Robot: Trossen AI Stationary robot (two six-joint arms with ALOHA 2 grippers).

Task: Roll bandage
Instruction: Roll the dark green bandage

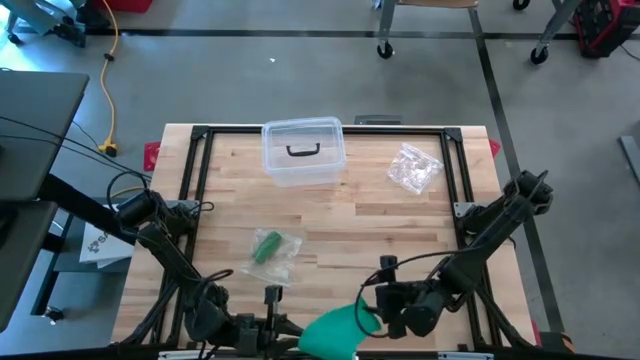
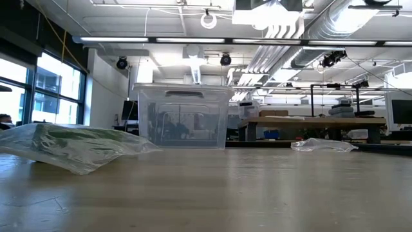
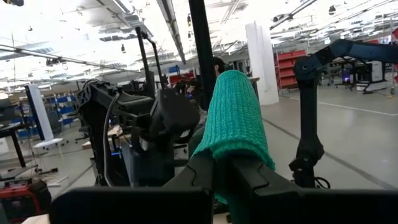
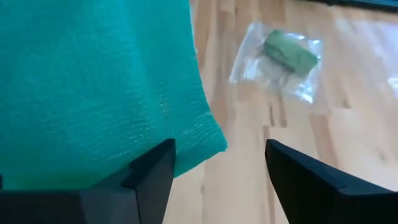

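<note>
Green bandage (image 1: 335, 330) at the near edge of the table (image 1: 380, 215), between the two arms. Held in the closed fingers of the left gripper (image 3: 221, 171), partly rolled above the pinch. Right gripper (image 4: 217, 165) just beside the loose cloth, fingers apart, nothing between them.

Probably very light, soft and stretchy knit, no stiffness, not fragile, likely to sag and unroll when released. Best to hold by the free edge with gentle tension, not by the middle. Farther away: a bagged green roll (image 1: 268, 248), a clear box (image 1: 303, 152), an empty plastic bag (image 1: 414, 168).
</note>
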